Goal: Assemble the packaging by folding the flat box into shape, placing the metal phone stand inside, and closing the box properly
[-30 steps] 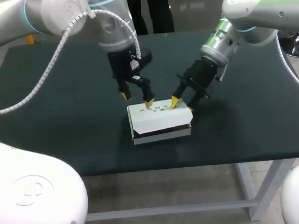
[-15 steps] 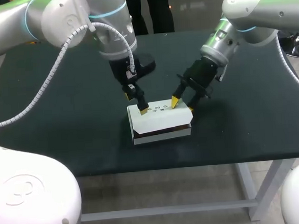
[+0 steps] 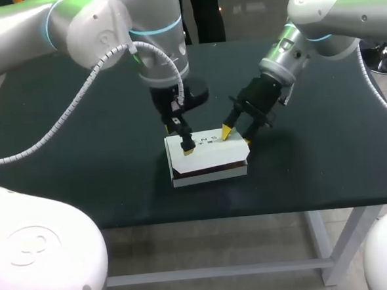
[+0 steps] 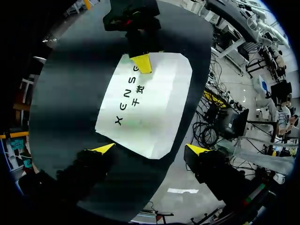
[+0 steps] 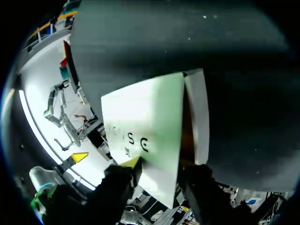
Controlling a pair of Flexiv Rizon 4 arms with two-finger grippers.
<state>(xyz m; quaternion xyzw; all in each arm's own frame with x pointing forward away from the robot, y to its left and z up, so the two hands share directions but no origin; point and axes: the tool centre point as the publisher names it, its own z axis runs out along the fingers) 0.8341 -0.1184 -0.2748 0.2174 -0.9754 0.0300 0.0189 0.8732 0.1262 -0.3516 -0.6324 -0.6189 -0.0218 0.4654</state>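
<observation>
The white box (image 3: 207,158) lies at the table's middle, its printed lid (image 4: 145,101) down but slightly gaping at the front, where a dark gap shows. My left gripper (image 3: 181,138) hangs open over the box's left end, one yellow tip close to the lid; in the left wrist view its fingers (image 4: 103,148) straddle the lid's edge (image 4: 150,149) without gripping. My right gripper (image 3: 235,134) stands half open at the far right corner of the box, one tip (image 4: 142,63) resting on the lid (image 5: 145,126). The phone stand is not visible.
The dark table (image 3: 325,156) is bare around the box. My left arm's white cable (image 3: 78,80) loops over the table's left part.
My left gripper has turned at the wrist and shifted slightly right, so its fingers now line up over the box's left end. The right gripper and the box have stayed put.
</observation>
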